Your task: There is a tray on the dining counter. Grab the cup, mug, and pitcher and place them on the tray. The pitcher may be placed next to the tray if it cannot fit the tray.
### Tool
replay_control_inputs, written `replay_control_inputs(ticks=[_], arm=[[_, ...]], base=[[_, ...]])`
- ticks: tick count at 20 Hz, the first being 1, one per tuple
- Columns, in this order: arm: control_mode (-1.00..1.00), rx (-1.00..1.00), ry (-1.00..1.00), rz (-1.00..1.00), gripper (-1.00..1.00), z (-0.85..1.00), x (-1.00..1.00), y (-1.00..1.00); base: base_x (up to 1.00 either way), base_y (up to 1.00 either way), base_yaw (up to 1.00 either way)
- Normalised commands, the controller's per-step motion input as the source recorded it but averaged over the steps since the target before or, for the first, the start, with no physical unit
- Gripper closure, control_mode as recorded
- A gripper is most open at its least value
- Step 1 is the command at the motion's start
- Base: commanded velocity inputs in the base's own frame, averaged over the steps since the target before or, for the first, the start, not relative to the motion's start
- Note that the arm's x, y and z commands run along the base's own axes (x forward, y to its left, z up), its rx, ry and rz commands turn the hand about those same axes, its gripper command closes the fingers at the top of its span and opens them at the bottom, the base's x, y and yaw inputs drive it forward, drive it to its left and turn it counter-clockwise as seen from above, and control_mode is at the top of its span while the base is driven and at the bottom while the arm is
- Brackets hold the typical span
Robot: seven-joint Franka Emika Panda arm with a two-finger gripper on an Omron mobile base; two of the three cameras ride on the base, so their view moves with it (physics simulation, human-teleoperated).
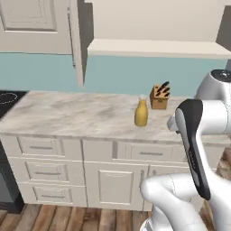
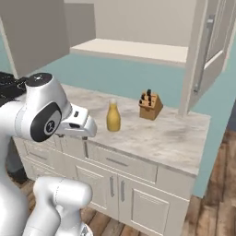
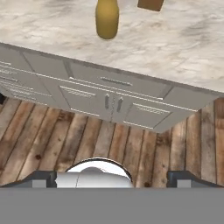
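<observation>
left base view: the pitcher stands upright on the wall counter, a marbled stone top over pale panelled drawers and cabinet doors. just behind it and a little to its right sits a brown knife block with dark handles sticking up, close to the pitcher but apart from it. a teal backsplash runs behind, an open upper cabinet door hangs above, and a dark stove edges in at far left. the white arm fills the lower right, in front of the counter.

right base view: same pitcher, mustard yellow, round body and narrow neck, upright near the middle of the counter. the knife block is to its right and further back. the arm's shoulder and elbow loom at left, short of the counter edge.

hand view: looking down at the wooden plank floor and the cabinet fronts; the pitcher shows at the top on the stone, knife block just clipped beside it. the gripper has its two dark fingertips spread wide to either side, nothing between them, well apart from the pitcher.
</observation>
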Motion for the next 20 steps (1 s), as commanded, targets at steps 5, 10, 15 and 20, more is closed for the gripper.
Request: replay_control_inputs(ticks=[5, 10, 15, 20], arm=[[1.0, 0.0, 0.0, 0.0, -1.0, 0.0, 0.0, 0.0], [1.0, 0.0, 0.0, 0.0, -1.0, 0.0, 0.0, 0.0], [1.0, 0.0, 0.0, 0.0, -1.0, 0.0, 0.0, 0.0], [1.0, 0.0, 0.0, 0.0, -1.0, 0.0, 0.0, 0.0]], base=[[0.0, 0.19, -0.49], [0.1, 0.53, -0.15], [0.13, 0.74, -0.14], [0.3, 0.33, -0.07]])
